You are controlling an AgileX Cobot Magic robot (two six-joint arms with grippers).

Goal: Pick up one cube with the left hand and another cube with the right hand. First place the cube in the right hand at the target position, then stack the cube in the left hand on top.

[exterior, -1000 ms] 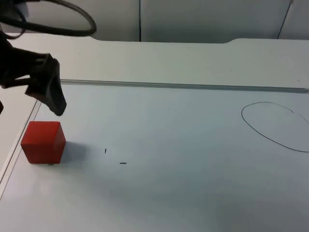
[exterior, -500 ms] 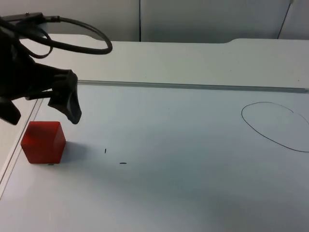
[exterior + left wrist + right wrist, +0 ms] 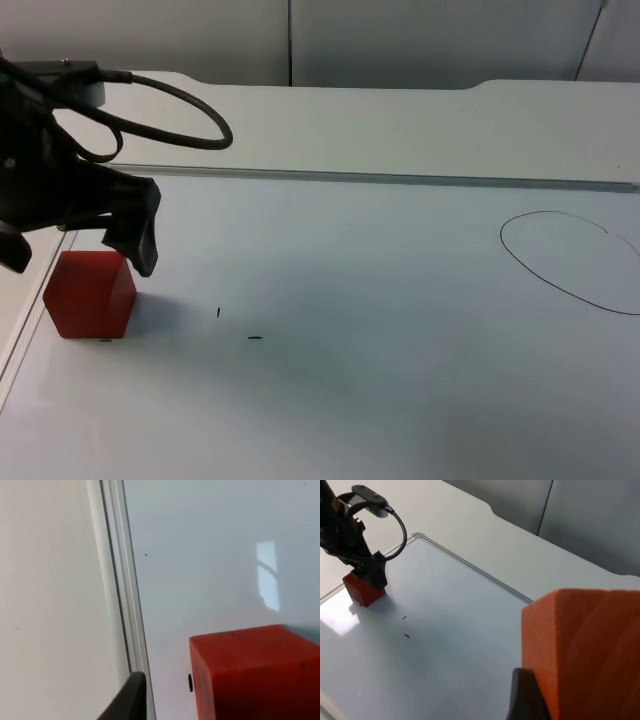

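Over the red cube (image 3: pixel 89 294) hangs the left gripper (image 3: pixel 80 250); right gripper (image 3: pixel 555 700) grips an orange cube (image 3: pixel 585 650)

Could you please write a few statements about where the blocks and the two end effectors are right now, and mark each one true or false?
1. The red block sits on the white table. True.
2. The left end effector is just above the red block. True.
3. The right end effector carries nothing. False: an orange block is held in it, raised above the table.
4. The orange block rests on top of the red block. False: the two are far apart, and the red block has nothing on it.
5. A thin black loop is drawn on the table, far from the red block. True.
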